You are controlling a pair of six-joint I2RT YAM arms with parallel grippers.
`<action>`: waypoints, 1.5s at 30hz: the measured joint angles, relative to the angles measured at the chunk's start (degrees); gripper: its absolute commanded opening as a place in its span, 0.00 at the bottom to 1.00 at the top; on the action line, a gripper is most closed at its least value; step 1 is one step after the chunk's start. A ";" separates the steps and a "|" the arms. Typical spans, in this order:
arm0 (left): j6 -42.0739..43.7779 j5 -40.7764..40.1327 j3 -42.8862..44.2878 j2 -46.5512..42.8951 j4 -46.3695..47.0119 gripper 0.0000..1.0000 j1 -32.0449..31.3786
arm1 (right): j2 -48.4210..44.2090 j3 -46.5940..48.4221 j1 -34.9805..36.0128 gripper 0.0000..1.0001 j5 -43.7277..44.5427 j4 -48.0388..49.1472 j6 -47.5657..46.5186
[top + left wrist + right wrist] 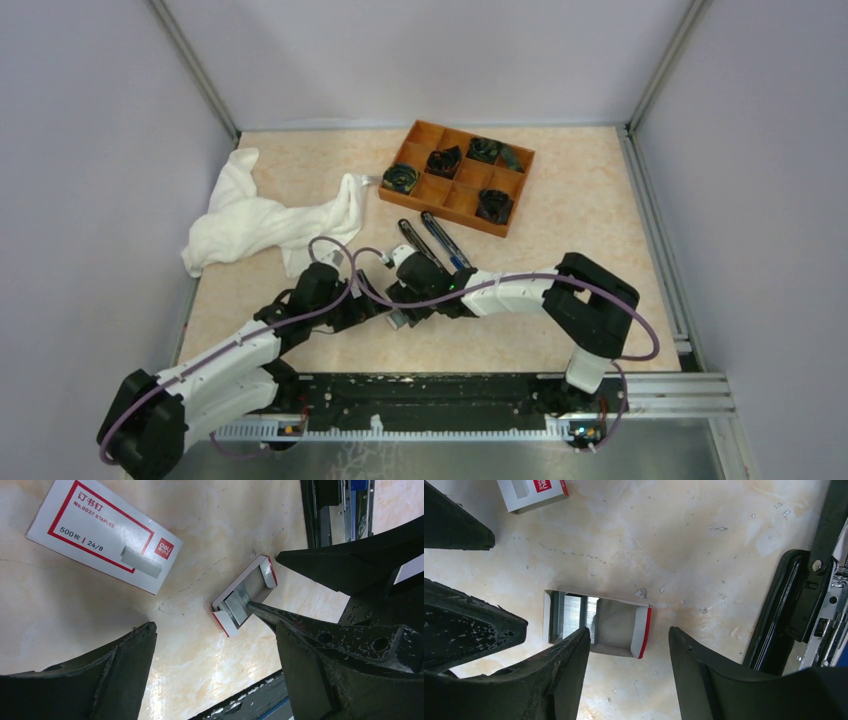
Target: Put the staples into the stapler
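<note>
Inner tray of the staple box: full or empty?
Partly full: the tray lies open side up, staples fill one end, the rest is bare card.

Two arms converge, grippers tip to tip.
The left arm point(230, 350) and right arm point(520, 290) reach inward, the right elbow bent; the left gripper point(200, 617) is spread wide, and the right gripper point(628, 632) has its jaws parted.

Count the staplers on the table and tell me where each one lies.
2. The all-black stapler lies in front of the wooden organizer tray. The blue-and-black stapler lies parallel beside it, on its right. Their near ends are hidden; no others show.
</note>
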 measured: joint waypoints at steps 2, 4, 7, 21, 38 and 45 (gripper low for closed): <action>-0.31 0.50 -0.39 0.37 0.24 0.93 0.00 | 0.26 0.00 0.15 0.59 -0.04 0.22 0.11; -0.57 1.09 -0.66 0.98 0.81 0.92 0.02 | 0.48 0.11 0.26 0.59 -0.07 0.42 0.15; -0.85 2.16 -0.68 2.12 2.21 0.92 0.02 | 1.20 0.98 0.31 0.58 0.09 0.39 0.15; -1.49 4.59 -0.70 4.59 5.35 0.89 0.11 | 1.66 1.53 0.55 0.46 2.47 -0.66 0.11; -2.32 4.55 -1.84 3.32 6.05 0.88 0.11 | 0.28 1.53 0.61 0.44 3.74 -2.47 -0.52; -3.72 3.15 -3.43 0.22 5.70 0.88 0.11 | -5.27 2.08 1.29 0.41 2.99 -2.58 -0.87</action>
